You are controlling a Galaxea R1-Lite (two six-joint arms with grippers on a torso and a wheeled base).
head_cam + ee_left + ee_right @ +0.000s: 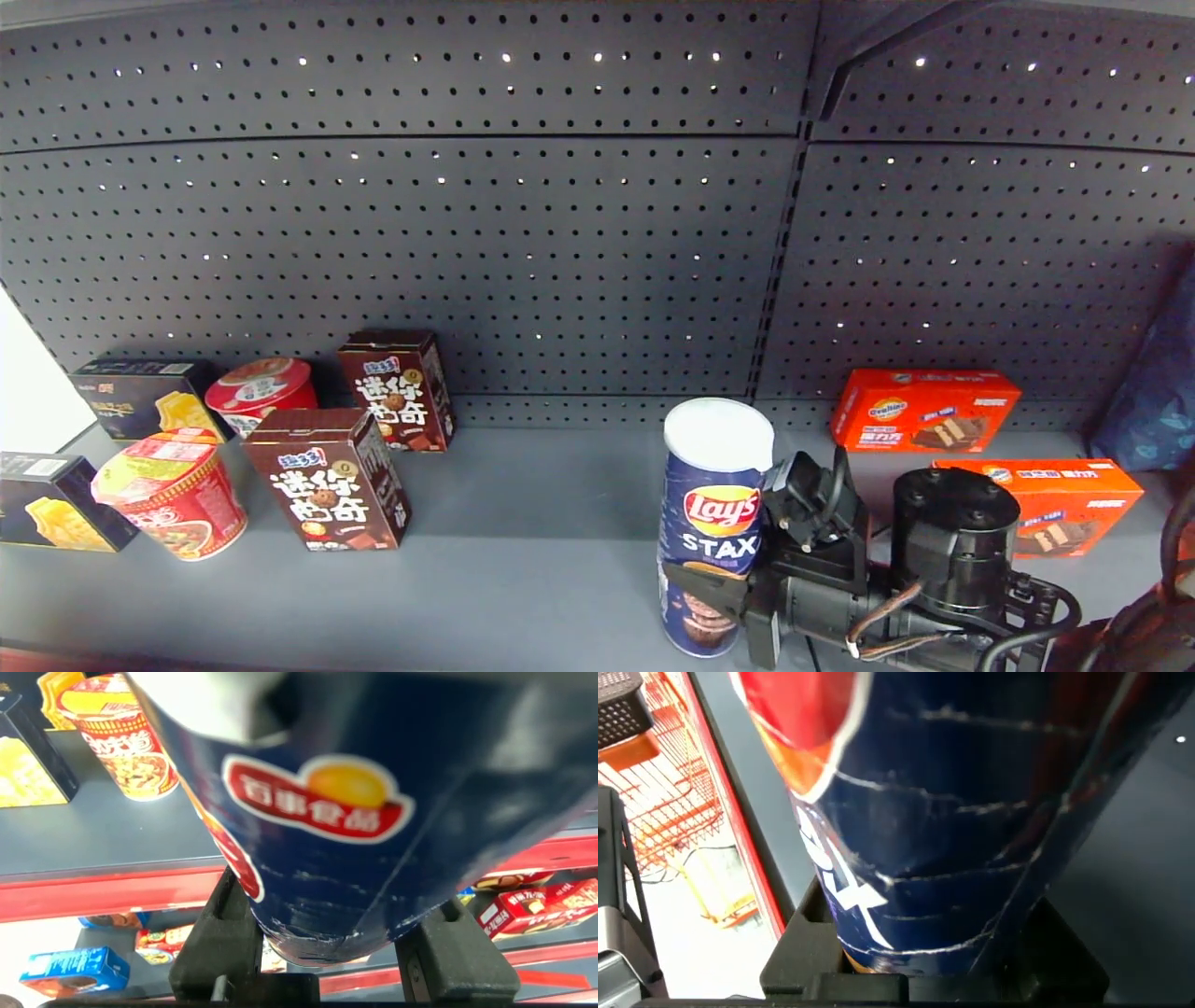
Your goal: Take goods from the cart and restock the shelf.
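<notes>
Chip can (714, 523) | upright on shelf (523, 523), left of the nearer orange box (1064, 504) | right gripper (747, 537) opening round its lower half | left gripper (332, 952) clamped on second blue can (374, 812)

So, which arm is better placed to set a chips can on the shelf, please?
The right: its claw is opening round a chips can upright at the shelf's bare middle; the left claw holds its blue can out before the shelf.
</notes>
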